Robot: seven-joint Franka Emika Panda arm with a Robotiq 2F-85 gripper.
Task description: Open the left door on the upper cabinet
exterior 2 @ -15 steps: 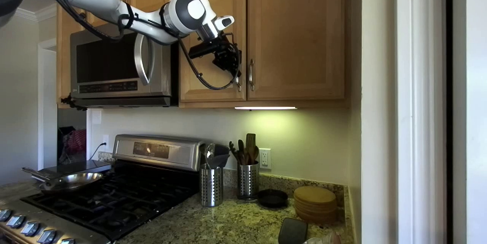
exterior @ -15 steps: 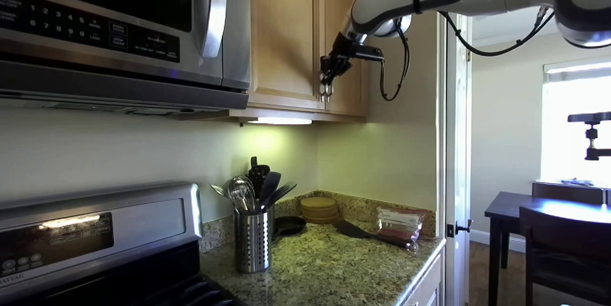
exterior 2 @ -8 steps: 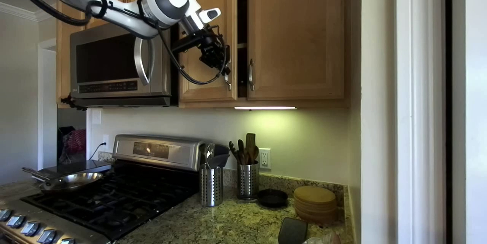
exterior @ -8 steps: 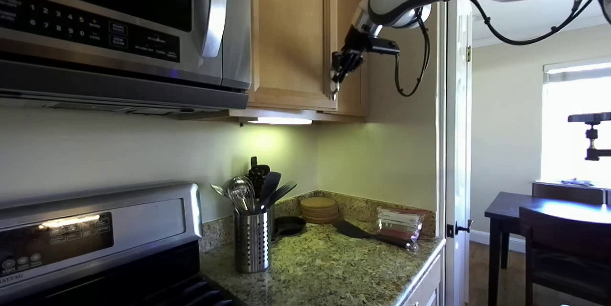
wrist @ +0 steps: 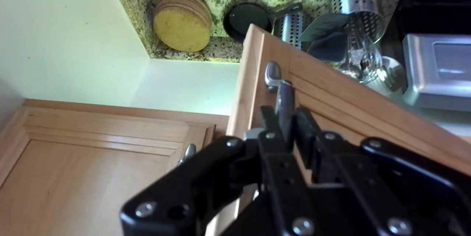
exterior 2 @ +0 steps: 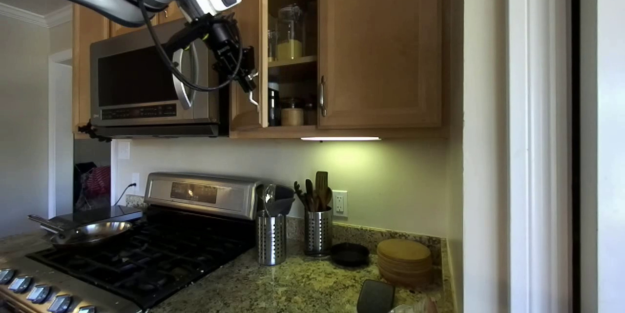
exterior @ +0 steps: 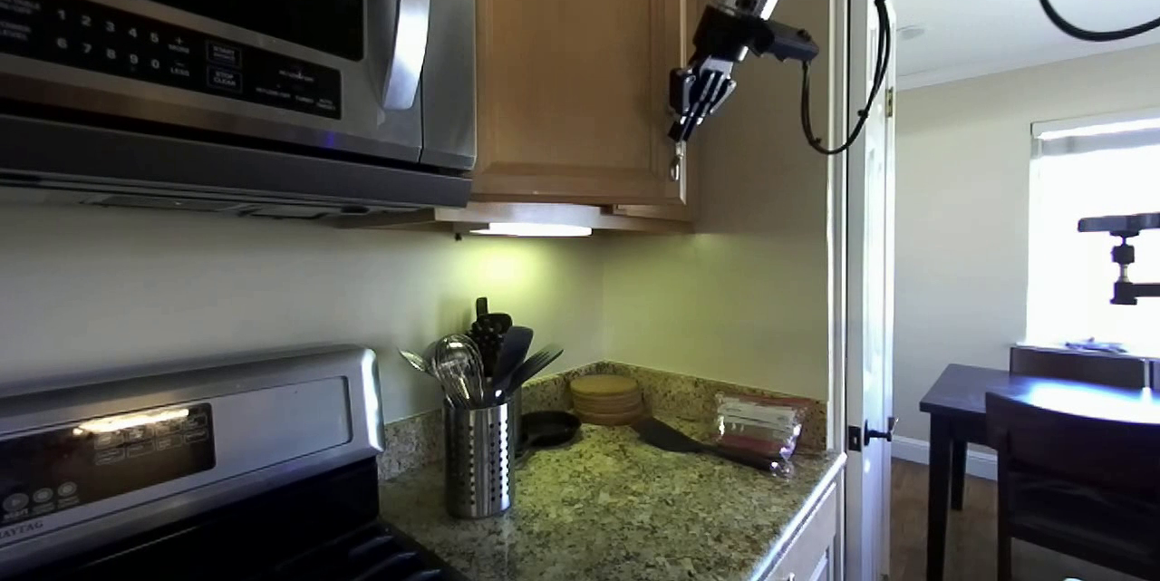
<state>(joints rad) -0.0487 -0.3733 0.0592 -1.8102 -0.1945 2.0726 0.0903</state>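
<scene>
The left door [exterior: 571,64] stands partly swung out from the upper cabinet [exterior 2: 400,133]; your tool [wrist: 287,118] is narrow around the door's handle [wrist: 285,98], presumably so your pull can follow the swing without slipping off.

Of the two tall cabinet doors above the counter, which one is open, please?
The left door, whose handle sits between the jaws: it stands swung out, showing jars on the shelves. The right door is shut.
</scene>
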